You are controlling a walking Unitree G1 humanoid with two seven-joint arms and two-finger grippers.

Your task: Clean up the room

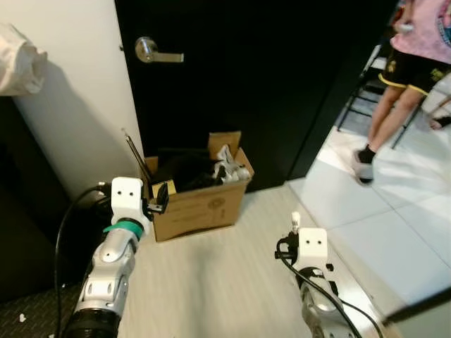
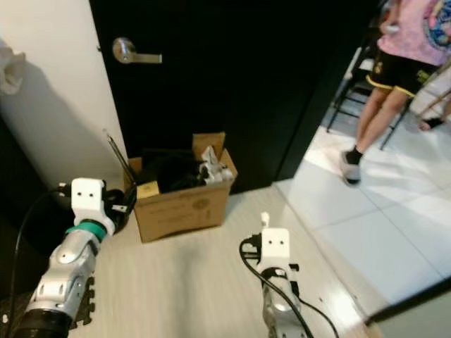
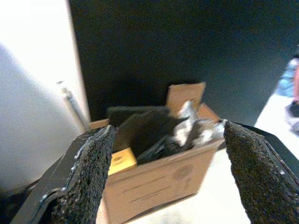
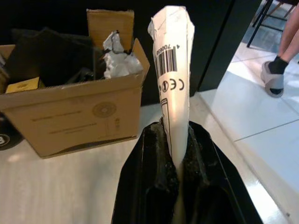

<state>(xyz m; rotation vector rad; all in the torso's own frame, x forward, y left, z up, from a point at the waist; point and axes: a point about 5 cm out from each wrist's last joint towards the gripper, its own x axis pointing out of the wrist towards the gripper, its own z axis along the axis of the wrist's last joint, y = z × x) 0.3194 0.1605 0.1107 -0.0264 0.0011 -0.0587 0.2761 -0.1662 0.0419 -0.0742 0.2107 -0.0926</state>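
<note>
A brown cardboard box stands on the floor against a black door, stuffed with black items and crumpled white paper. My right gripper is shut on a flattened white wrapper with a barcode, held upright a short way right of the box. The wrapper's tip shows above my right wrist. My left gripper is open, its fingers wide apart, raised just left of the box and pointing at it.
A person in a pink top and black shorts stands on the white tiles at the far right, beside a dark chair. The black door has a silver lever handle. A white wall is at the left, with dark matting below.
</note>
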